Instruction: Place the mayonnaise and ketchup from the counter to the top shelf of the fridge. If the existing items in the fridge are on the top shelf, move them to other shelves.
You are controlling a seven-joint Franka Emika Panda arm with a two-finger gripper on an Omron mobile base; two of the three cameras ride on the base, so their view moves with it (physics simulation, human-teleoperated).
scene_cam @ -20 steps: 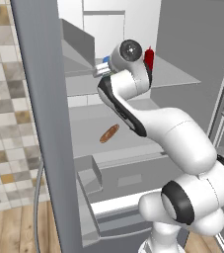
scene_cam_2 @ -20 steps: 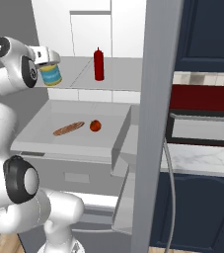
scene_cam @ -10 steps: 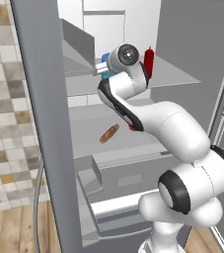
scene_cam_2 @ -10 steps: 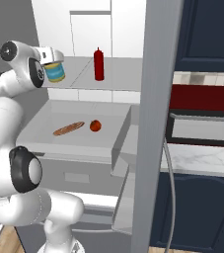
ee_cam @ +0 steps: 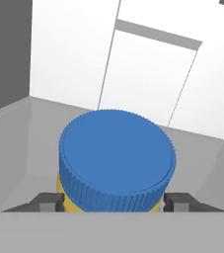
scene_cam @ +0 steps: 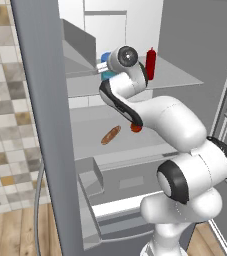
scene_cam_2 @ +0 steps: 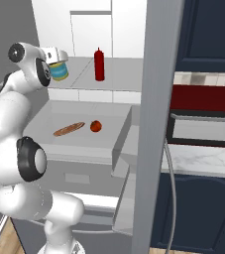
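Inside the open fridge (scene_cam_2: 84, 30), my arm reaches to the level of the top shelf (scene_cam_2: 119, 82), a pale grey panel spanning the width. One ketchup (scene_cam_2: 99, 64) bottle stands upright on that shelf, toward the front. On the shelf below lie two existing items: one brown loaf (scene_cam_2: 69, 129) and one round red fruit (scene_cam_2: 96, 126), near each other but apart.

My gripper (ee_cam: 113, 202) is clamped on the mayonnaise (ee_cam: 117, 160): the hand view shows one dark finger (ee_cam: 48, 201) touching each side of the jar just under the blue lid, with grey shelf surface and the white back wall beyond. That view does not show the ketchup or the lower shelf.

The right base view shows the jar's (scene_cam_2: 60, 71) teal label and pale body at the shelf's left end, well apart from the ketchup. In the left base view my wrist hides most of the jar (scene_cam: 105, 58); a sliver of blue lid shows. There the fruit (scene_cam: 135, 128) is partly covered by my forearm, while the loaf (scene_cam: 111, 135) is in full view. Whether the jar rests on the shelf or hangs just above it, I cannot tell.
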